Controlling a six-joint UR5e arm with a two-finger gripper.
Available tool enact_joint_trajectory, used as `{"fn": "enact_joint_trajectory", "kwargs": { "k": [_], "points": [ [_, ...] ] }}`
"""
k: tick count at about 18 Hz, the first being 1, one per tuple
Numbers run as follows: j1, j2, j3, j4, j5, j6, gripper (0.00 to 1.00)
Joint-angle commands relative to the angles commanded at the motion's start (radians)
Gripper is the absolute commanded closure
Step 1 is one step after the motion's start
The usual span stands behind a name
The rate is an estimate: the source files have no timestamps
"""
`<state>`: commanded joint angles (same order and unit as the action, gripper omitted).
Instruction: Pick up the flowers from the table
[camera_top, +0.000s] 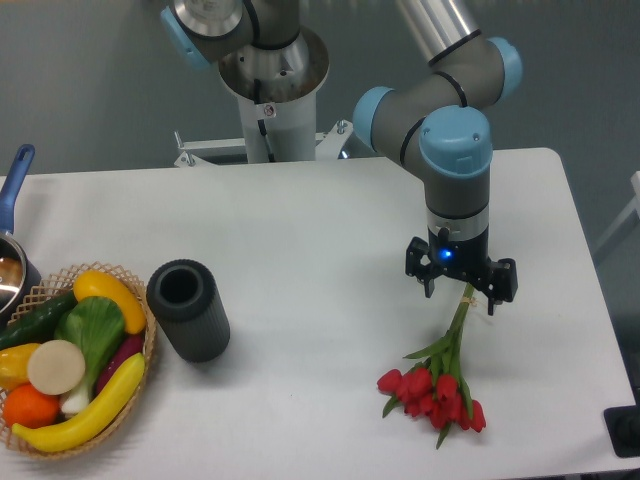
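Observation:
The flowers, a small bunch of red tulips with green stems and leaves, lie on the white table at the front right. The buds point toward the front edge and the stems run up and back. My gripper points down at a tilt over the far end of the stems. Its two fingers stand apart, one on each side of the stem tips, so it is open. The fingers don't touch the stems, but I cannot tell whether they touch the table.
A black ribbed cylinder stands upright at the front left. A wicker basket of fruit and vegetables stands at the left edge, with a blue-handled pot behind it. The arm's base is at the back.

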<state>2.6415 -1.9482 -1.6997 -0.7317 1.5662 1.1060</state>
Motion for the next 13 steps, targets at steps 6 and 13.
{"fn": "enact_joint_trajectory", "kwargs": {
  "k": [6, 13],
  "points": [
    [0.000, -0.014, -0.014, 0.015, -0.005, -0.003, 0.00],
    [0.020, -0.066, -0.072, 0.054, 0.000, 0.061, 0.00]
  ]
}}
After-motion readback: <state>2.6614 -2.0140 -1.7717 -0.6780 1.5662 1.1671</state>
